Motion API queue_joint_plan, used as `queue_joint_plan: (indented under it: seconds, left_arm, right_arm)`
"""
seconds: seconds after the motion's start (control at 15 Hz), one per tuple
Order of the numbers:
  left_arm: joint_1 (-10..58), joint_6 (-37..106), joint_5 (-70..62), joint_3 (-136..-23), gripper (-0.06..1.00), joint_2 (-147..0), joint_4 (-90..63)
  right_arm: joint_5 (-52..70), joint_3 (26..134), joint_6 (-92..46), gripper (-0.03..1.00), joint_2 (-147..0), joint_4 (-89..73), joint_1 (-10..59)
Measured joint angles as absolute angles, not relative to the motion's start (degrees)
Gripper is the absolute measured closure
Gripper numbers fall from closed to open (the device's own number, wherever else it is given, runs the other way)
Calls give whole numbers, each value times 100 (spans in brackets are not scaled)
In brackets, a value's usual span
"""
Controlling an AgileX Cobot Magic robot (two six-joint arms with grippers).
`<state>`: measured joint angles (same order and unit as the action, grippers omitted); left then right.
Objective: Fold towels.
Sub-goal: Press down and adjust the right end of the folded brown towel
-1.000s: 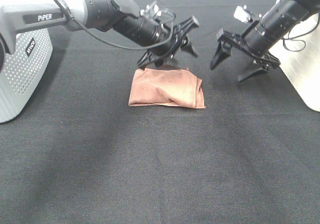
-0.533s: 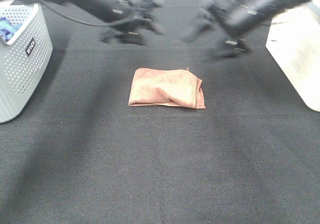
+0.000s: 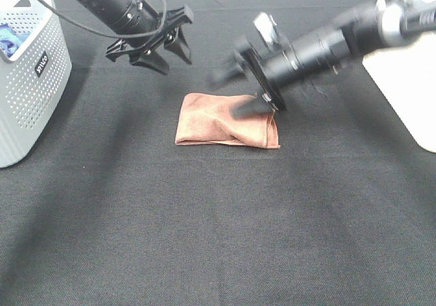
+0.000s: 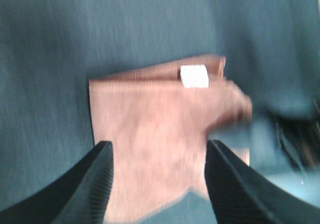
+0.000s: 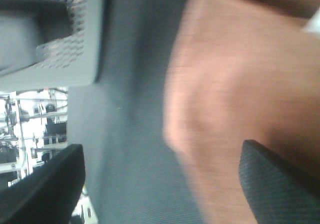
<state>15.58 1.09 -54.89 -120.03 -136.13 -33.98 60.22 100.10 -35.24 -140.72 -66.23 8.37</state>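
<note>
A folded brown towel (image 3: 227, 120) lies on the black cloth in the middle of the table. It shows in the left wrist view (image 4: 160, 134) with a white label (image 4: 194, 76) near its far edge, and blurred in the right wrist view (image 5: 235, 99). My left gripper (image 3: 165, 49) is open and empty, raised above the table behind and left of the towel. My right gripper (image 3: 238, 91) is open and blurred, low at the towel's far right corner, one finger (image 3: 251, 105) over the cloth edge.
A white perforated basket (image 3: 30, 81) stands at the left edge, something blue inside. A white container (image 3: 409, 81) stands at the right edge. The black cloth (image 3: 218, 238) covers the whole table.
My left gripper has pulled back to the left, away from the towel. My right gripper has swung left and down to the towel's far right corner. The towel has not moved.
</note>
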Motion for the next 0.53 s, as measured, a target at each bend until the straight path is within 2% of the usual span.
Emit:
queue_joint_plan:
  seconds: [0.27, 0.53]
  left_arm:
    - [1558, 109, -5884, -12003, 41, -13579, -3346]
    - [1558, 109, -6176, -12003, 41, -13178, -3014]
  right_arm:
    - [5793, 10010, -3512, 18, -14123, -6257, 435]
    - [5919, 10010, -3421, 18, -13808, -5649, 395]
